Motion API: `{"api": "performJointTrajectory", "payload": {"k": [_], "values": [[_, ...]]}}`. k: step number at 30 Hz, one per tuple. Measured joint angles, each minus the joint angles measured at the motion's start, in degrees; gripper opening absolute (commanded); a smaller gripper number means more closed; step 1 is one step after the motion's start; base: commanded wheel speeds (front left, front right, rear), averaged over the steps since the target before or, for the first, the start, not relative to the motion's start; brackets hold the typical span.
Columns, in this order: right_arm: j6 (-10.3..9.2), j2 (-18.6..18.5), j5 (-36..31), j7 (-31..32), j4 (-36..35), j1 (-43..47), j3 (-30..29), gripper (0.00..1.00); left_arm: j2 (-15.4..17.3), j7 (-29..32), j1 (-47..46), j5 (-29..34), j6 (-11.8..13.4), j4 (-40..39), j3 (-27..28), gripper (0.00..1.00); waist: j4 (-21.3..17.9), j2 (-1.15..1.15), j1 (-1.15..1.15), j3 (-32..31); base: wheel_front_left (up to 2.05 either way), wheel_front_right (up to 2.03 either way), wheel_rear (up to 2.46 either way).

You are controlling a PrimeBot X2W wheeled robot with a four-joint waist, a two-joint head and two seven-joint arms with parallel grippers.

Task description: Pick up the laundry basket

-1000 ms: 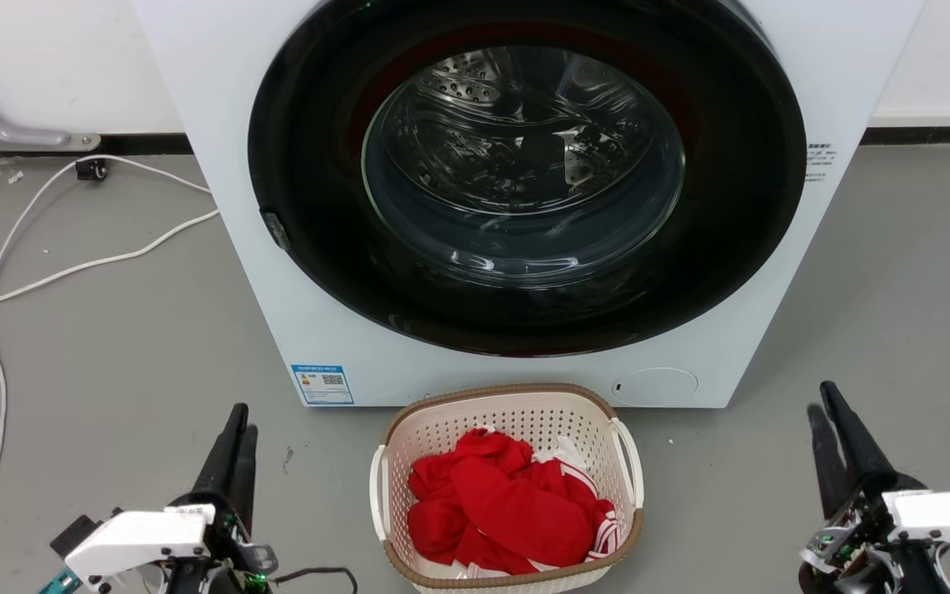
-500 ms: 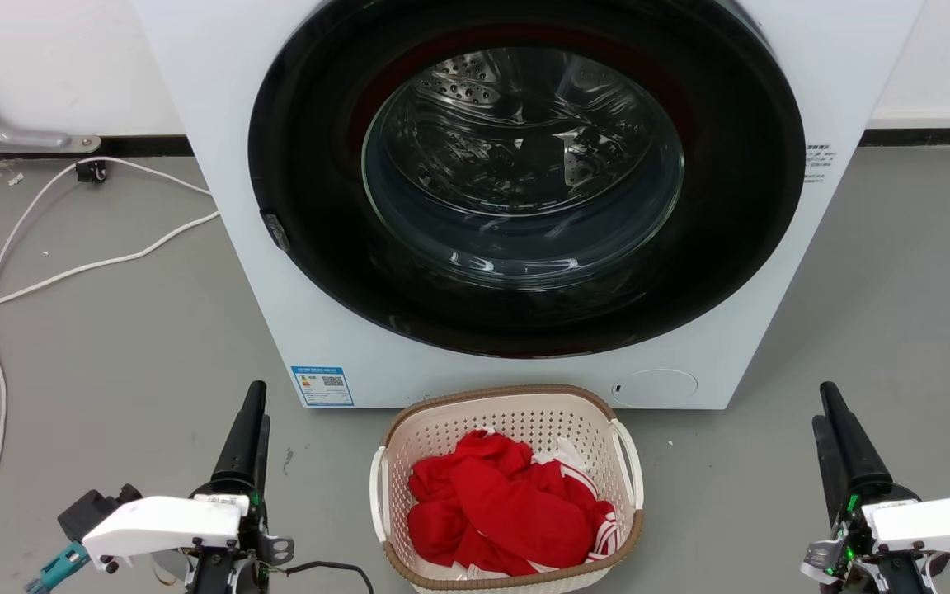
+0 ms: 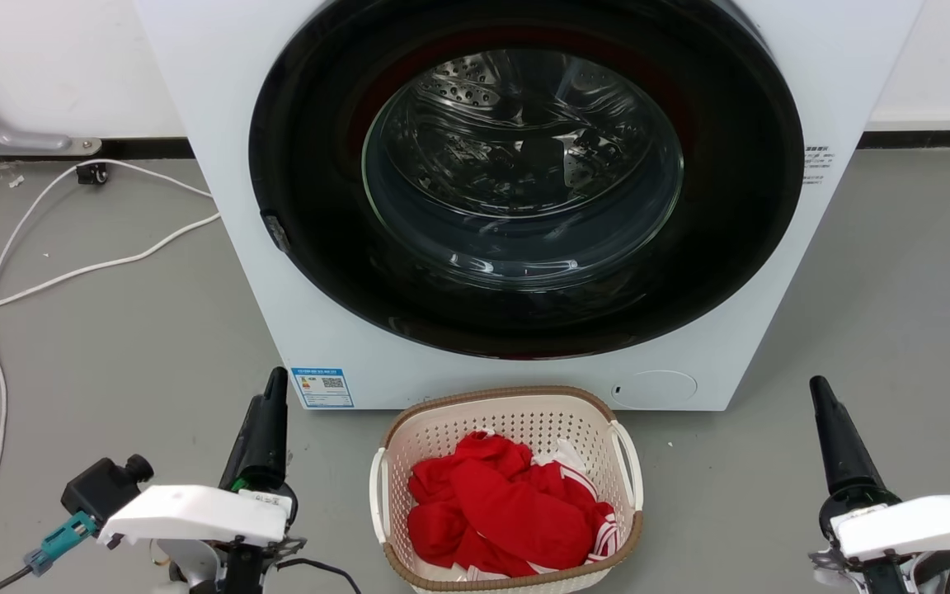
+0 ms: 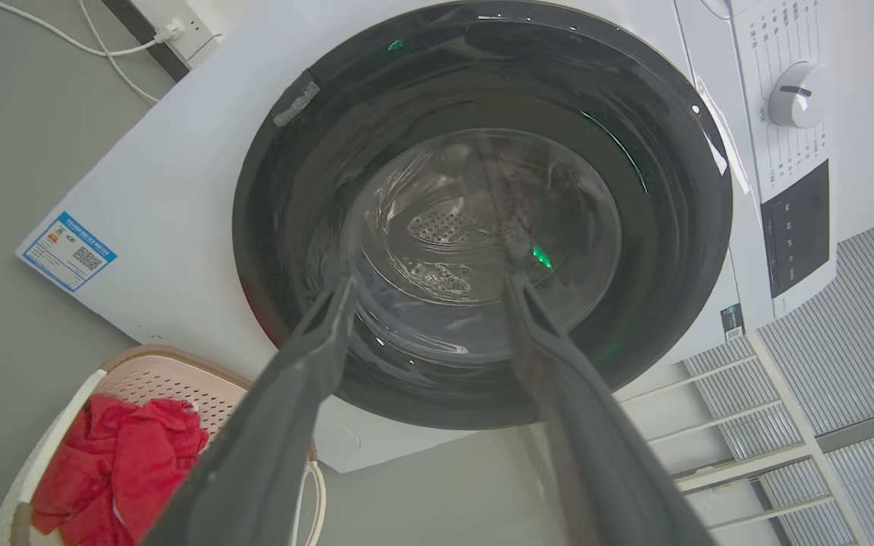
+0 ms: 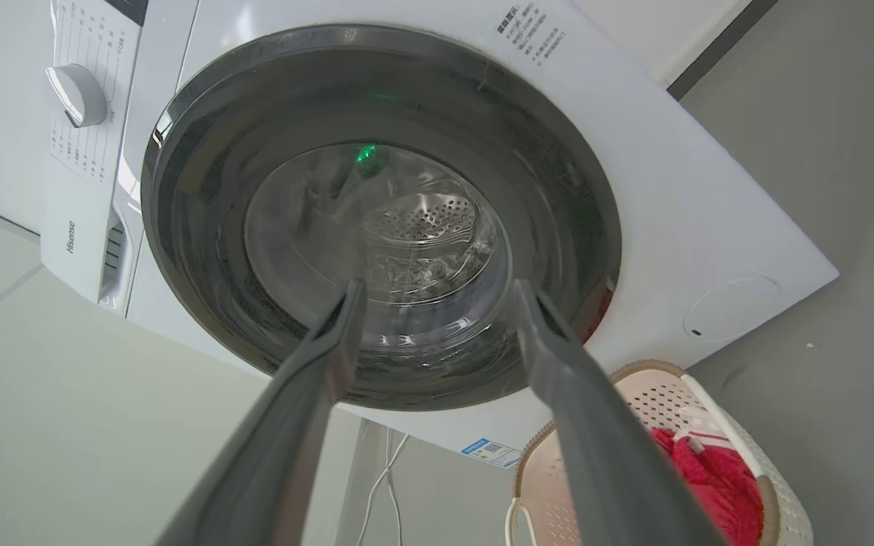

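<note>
The laundry basket (image 3: 442,431), cream perforated plastic with a brown rim and white side handles, stands on the grey floor right in front of the washing machine, with red clothes (image 3: 508,511) heaped inside. My left gripper (image 3: 275,384) hovers to its left, fingers pointing at the machine. My right gripper (image 3: 817,389) is farther off on the basket's right. Neither touches the basket. The left wrist view has the left gripper (image 4: 429,282) open and empty, with the basket (image 4: 156,373) at lower left. In the right wrist view the right gripper (image 5: 437,284) is open and empty, the basket (image 5: 657,396) at lower right.
The white washing machine (image 3: 219,124) with its round dark glass door (image 3: 524,173) shut rises directly behind the basket. White cables (image 3: 71,268) trail over the floor at the left, toward the wall. Bare grey floor lies on either side of the basket.
My left gripper has moved forward and to the right, nearer the basket's left side. The right gripper has shifted slightly left. The basket has stayed put.
</note>
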Motion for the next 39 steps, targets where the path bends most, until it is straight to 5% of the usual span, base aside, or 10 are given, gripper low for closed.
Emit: {"api": "performJointTrajectory", "payload": {"k": [19,39], "values": [[0.00,0.05,-20.43,1.00,-5.17,1.72,2.07,1.00,1.49,-3.69,0.12,20.48,1.81,-1.77,-3.92,1.00,0.05,0.00,0.00,-0.16,0.00,0.00,0.00],[0.00,0.10,-35.00,0.31,-7.60,3.64,2.01,1.00,2.64,-6.83,0.26,33.85,4.58,-1.02,-6.91,1.00,-0.04,0.00,0.00,-0.66,0.00,0.00,0.00]]}}
